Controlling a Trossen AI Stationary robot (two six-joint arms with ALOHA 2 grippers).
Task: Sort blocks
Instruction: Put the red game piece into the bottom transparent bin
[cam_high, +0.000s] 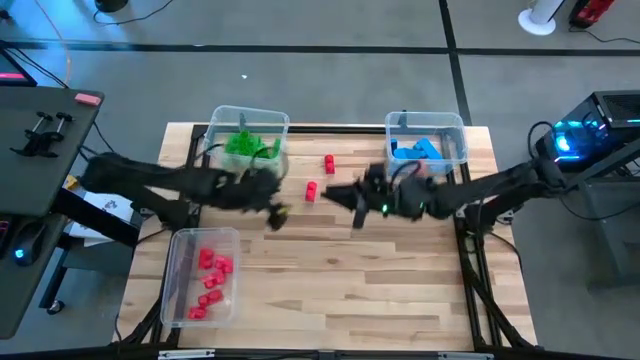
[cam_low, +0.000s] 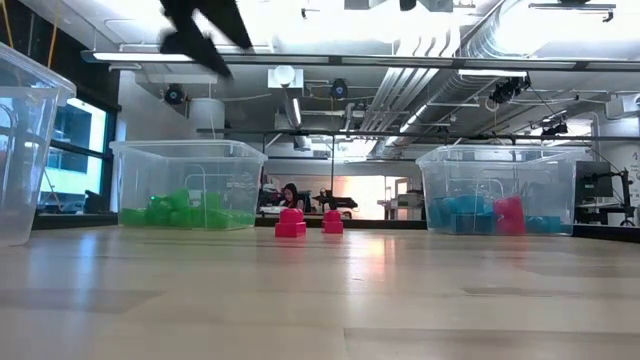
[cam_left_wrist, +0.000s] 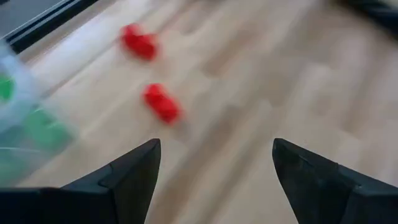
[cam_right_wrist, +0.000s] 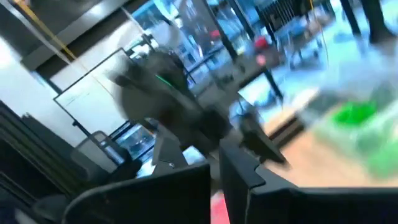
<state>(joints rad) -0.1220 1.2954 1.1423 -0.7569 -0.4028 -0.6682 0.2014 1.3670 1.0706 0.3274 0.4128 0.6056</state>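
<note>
Left claw (cam_high: 277, 214) hangs open and empty over mid-surface; right claw (cam_high: 345, 196) looks nearly closed, can't tell if it's holding anything. Sorting's mostly done, I'd say: green blocks (cam_high: 244, 145), blue blocks (cam_high: 417, 150) and red blocks (cam_high: 211, 277) are binned. Two loose red blocks (cam_high: 318, 177) remain between the back bins, with open wood around them.

both dark six-joint arms reach in from the sides and nearly meet over the middle of the table. the left arm's two-finger gripper (cam_high: 277, 213) hangs in the air with its dark fingers (cam_left_wrist: 134, 171) spread wide apart and nothing between them. the right arm's two-finger gripper (cam_high: 345, 195) points toward the left one, its fingers (cam_right_wrist: 186, 186) close together.
</note>
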